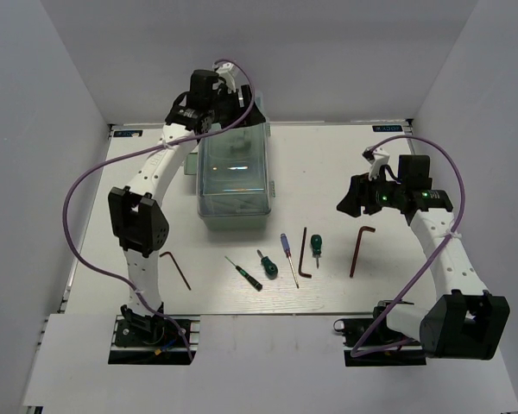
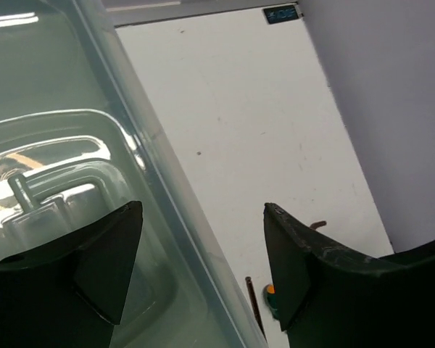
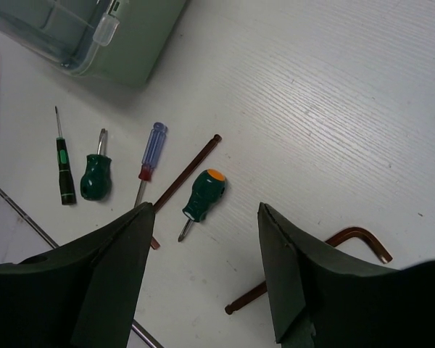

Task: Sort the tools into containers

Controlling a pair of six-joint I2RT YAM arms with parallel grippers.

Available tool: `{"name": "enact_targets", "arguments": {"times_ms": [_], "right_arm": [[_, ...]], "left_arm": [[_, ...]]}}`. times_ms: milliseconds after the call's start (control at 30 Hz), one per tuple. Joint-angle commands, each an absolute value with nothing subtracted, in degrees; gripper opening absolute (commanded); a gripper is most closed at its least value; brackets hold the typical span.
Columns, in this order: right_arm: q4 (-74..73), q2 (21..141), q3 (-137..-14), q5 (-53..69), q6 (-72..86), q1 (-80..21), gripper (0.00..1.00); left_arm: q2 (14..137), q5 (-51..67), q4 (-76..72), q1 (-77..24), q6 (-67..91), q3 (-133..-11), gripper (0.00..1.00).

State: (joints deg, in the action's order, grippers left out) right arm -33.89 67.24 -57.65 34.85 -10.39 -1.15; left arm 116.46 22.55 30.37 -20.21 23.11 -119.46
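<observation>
Two robot arms work at a white table (image 1: 328, 164) that carries a shut toolbox (image 1: 233, 221) and a row of loose tools (image 1: 267, 263).

The left claw (image 2: 201, 210) hangs spread wide and empty over the far right edge of the toolbox's clear lid (image 1: 233, 164). The right claw (image 3: 205, 208), partly open and holding nothing, hovers above a stubby green screwdriver (image 3: 203, 194) lying on the table near the box's front. The lid likely has to come up first, so the left claw should find the rim or latch rather than press on the smooth top. For the pick, the right claw should straddle the fat handle across its width and stay clear of the hex key (image 3: 192, 167) just beside it.
</observation>
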Motion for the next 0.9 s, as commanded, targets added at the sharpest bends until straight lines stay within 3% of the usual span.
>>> {"name": "enact_targets", "arguments": {"times_ms": [0,667,867], "right_arm": [[-31.0,67.5,-58.2,35.4,-9.0,-1.1,0.66],[-28.3,71.0,-61.4,39.4,-5.2,-1.3,0.66],[-19.6,81.8,-69.7,46.6,5.0,-5.5,0.64]], "left_arm": [[116.2,15.8,37.9,-21.4,20.1,-122.6,0.78],[120.4,17.2,44.3,-22.9,18.0,-122.1,0.77],[120.9,18.3,44.3,-23.5,18.0,-121.6,0.75]]}}
